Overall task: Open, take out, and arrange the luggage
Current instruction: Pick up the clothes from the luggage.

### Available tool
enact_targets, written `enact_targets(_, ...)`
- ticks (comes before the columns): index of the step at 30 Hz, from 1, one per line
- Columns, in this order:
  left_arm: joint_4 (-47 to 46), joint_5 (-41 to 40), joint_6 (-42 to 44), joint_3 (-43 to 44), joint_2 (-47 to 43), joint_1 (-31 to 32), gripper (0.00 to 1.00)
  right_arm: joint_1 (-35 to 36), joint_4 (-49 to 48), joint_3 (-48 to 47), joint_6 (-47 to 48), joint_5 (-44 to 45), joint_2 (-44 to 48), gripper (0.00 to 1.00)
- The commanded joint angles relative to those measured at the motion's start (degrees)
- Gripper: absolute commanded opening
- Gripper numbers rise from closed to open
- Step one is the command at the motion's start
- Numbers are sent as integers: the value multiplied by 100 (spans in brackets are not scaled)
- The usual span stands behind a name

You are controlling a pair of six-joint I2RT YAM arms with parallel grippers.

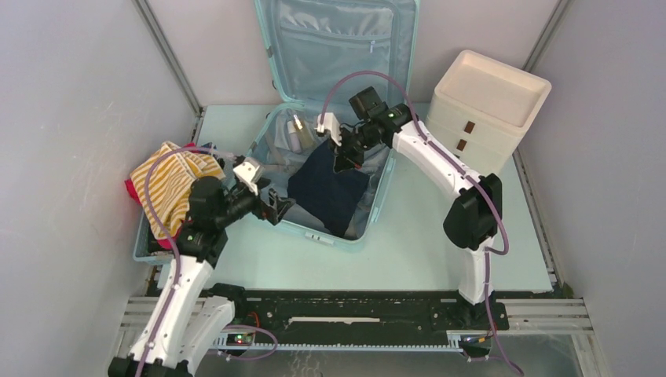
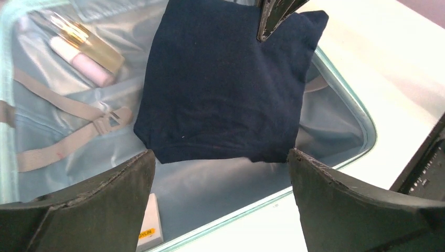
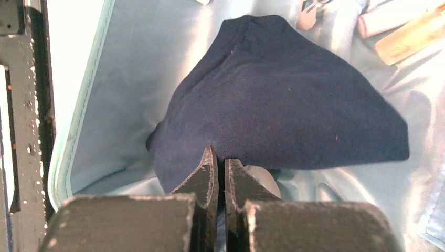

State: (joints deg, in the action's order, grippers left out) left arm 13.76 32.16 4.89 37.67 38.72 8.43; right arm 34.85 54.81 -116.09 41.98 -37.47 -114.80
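A robotics lab cell — plain grey partition walls (image 1: 71, 102) on aluminium struts (image 1: 167, 56) box in a pale bench (image 1: 424, 243). Two white robot arms (image 1: 437, 161) are bolted to a black slotted rail (image 1: 377, 308), and a purple cable (image 1: 369, 73) loops just above the right claw (image 1: 343, 163).

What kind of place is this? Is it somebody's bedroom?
Probably not a bedroom: it looks like a robot test booth. Plain grey walls box in a small table, a left arm and right arm are bolted at its edge, and the suitcase is laid open there.
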Motion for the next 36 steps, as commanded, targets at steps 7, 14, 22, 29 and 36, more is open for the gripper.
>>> enact_targets(7,-90,937,-178,1609,2311,-138,100,-31,-326,222,-252,93,439,0)
enact_targets(14,159,1087,-2322,2525,4084,-225,100,-835,-606,225,-1660,-440,-43,0)
enact_targets(22,-1043,706,-3920,1891,4349,-183,100,-1479,-1408,192,-3364,-1007,-183,0)
enact_targets(29,-1557,172,-4436,1148,3987,11,100,-1602,-1515,188,-3616,-1220,-176,0)
enact_targets(36,-686,-630,-4611,1950,4907,171,100,-1648,-1556,329,-3651,-764,-174,0)
